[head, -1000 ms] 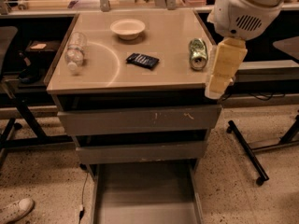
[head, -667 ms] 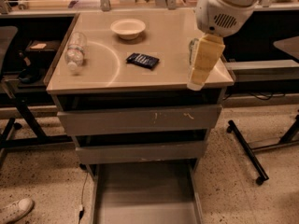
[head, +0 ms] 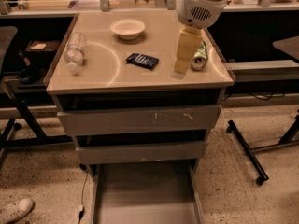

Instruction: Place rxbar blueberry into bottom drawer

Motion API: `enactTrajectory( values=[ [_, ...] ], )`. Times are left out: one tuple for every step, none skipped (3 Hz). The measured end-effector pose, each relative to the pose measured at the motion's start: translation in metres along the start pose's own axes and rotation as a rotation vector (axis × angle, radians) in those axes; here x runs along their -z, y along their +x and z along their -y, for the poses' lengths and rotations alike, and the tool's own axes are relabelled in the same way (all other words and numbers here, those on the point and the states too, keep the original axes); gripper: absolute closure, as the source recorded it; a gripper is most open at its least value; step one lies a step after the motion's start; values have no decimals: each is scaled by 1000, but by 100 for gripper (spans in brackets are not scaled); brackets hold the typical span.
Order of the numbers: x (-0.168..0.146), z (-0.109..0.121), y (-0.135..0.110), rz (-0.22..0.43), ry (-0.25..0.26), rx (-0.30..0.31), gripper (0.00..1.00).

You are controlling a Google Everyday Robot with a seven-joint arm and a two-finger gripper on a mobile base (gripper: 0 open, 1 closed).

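Navy, flat, rectangular rxbar blueberry (head: 142, 60) lies on smooth tan tabletop (head: 105, 76) left of my cream gripper (head: 179, 73), whose clench I cannot tell; grey metal bottom drawer (head: 145, 192) stands open below.

wrist housing (head: 205, 1): white, rounded, smooth shell | vent grille (head: 200, 14): oval patch of dark perforations on its front | gripper (head: 178, 72): cream-yellow long block, wider at top than tip, possibly plastic-covered, hanging below the housing over the right side of the bench (head: 100, 73)
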State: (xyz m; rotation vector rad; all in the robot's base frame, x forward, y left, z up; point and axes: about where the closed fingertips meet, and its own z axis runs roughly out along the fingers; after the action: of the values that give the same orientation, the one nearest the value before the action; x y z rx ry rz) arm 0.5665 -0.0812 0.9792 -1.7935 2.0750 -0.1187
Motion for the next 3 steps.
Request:
enactTrajectory(
  values=[
    [-29,17,-13,11,-6,-14,0],
    [-66,45,-30,10,-35,-59,0],
    [-112,90,-56,-2,-63,-107,0]
  ],
)
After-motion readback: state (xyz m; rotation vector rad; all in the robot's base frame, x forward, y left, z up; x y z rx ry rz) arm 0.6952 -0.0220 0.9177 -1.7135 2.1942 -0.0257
